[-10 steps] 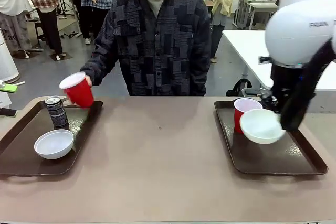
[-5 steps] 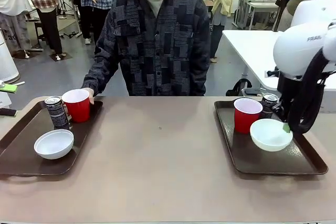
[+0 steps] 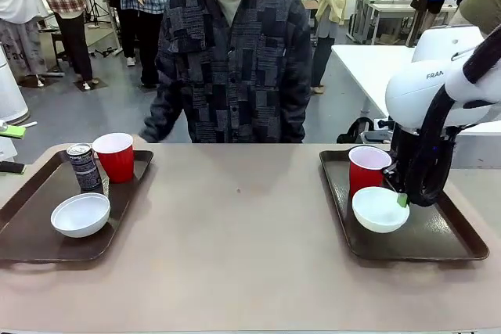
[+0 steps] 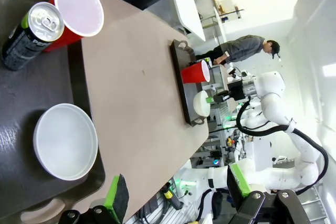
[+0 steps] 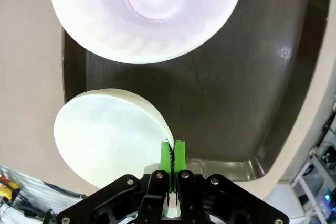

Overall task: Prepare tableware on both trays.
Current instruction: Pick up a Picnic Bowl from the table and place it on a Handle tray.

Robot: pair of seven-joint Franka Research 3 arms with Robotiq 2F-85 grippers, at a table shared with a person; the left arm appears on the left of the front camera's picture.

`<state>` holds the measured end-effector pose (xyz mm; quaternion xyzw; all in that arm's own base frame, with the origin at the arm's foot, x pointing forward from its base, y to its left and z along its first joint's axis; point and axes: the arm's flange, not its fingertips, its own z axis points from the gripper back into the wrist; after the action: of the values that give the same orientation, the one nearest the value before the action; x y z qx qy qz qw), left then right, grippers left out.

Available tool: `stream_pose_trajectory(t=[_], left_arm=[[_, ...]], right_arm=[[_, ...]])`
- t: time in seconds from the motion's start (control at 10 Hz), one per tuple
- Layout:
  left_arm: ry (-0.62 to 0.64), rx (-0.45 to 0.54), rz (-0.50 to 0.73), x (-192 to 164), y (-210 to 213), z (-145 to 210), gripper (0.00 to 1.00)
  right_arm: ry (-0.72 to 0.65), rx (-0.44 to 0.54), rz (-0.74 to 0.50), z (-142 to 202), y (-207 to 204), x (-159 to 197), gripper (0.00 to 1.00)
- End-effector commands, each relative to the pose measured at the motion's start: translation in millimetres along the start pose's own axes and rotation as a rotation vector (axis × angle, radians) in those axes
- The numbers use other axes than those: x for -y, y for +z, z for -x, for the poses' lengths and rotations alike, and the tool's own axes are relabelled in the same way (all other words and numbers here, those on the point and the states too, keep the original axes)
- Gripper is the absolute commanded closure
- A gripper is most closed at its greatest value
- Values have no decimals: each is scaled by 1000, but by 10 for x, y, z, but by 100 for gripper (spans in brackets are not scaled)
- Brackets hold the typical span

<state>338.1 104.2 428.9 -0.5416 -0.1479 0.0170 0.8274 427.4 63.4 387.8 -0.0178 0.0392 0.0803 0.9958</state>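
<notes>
The left gripper (image 4: 176, 195) hangs with fingers spread over the near tray (image 4: 31, 85), where a can (image 4: 30, 35) touches a red cup (image 4: 73, 14) and a white bowl (image 4: 65, 141) sits by the table's (image 4: 136, 82) edge.

Grey floor (image 3: 94, 107), white tables (image 3: 368, 64) behind, bystanders (image 3: 59, 5) standing

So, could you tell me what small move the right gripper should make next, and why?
Probably lower the bowl onto the tray, then open the right gripper fully and lift it clear. The white bowl is still tilted just above the right tray beside the red cup, and the green pads look pinched on its rim.
</notes>
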Motion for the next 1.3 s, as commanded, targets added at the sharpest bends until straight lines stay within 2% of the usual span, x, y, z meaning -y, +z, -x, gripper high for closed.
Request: stream_pose_trajectory(t=[0.0, 0.1, 0.2, 0.3, 0.4, 0.7, 0.8, 1.0, 1.2], left_arm=[[-10, 6, 17, 4, -10, -3, 0], [-10, 6, 17, 4, -10, -3, 0], [-10, 6, 17, 4, -10, -3, 0], [-10, 6, 17, 4, -10, -3, 0], [-10, 6, 17, 4, -10, -3, 0], [-10, 6, 17, 4, -10, -3, 0], [-10, 6, 17, 4, -10, -3, 0], [-10, 6, 17, 4, -10, -3, 0], [-10, 6, 17, 4, -10, -3, 0]], right_arm=[[16, -22, -21, -89, -81, 3, 73], [6, -30, -21, -120, -116, 10, 64], [0, -39, -26, -129, -150, 12, 41], [-2, -42, -30, -134, -165, 13, 32], [-1, -43, -37, -135, -160, 10, 1], [3, -22, -4, -26, 5, -90, 0], [-17, 0, 30, 75, 144, -220, 22], [-88, 69, 29, 326, 532, -534, 3], [-232, 91, -10, 592, 960, -715, 0]])
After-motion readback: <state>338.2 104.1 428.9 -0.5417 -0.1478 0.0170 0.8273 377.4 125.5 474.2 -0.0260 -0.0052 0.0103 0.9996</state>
